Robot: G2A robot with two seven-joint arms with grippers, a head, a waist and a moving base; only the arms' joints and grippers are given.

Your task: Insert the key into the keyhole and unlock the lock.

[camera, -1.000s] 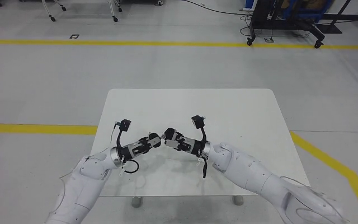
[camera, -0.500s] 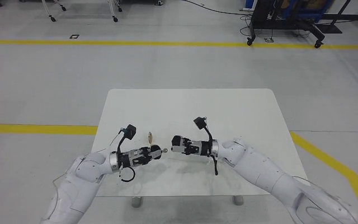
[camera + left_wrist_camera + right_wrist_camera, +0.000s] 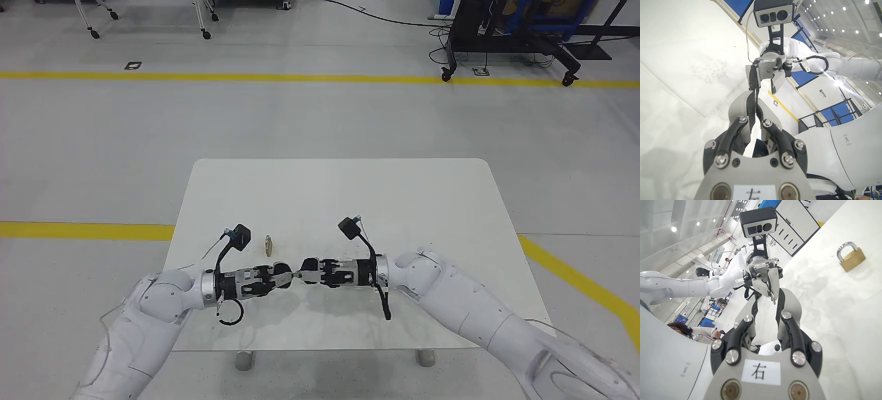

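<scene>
— At the tip of the left gripper (image 3: 771,293), what is there?

— Its fingers are pressed together on the key (image 3: 773,298), a small silver-grey piece of metal. Only a short end comes out past the fingertips; the rest is hidden.

— And the right gripper (image 3: 762,89)?

— Its fingers stand apart and hold nothing. The two grippers face each other tip to tip, over the table (image 3: 420,200) near its front edge, and the key hangs in the gap between the right fingers; I cannot tell if it touches them.

— Where is the lock (image 3: 851,256)?

— It rests on the table, a little beyond the left gripper toward the far side, free of both grippers. It has a brass-yellow block body and a bright silver shackle, bent like a bow.

— What differs from before?

— One second ago the grippers met farther from the front edge. Half a second ago they had parted, the right one farther back, and the lock lay already at its present place. Now the right gripper has come forward into line with the left, and the tips meet again.
</scene>
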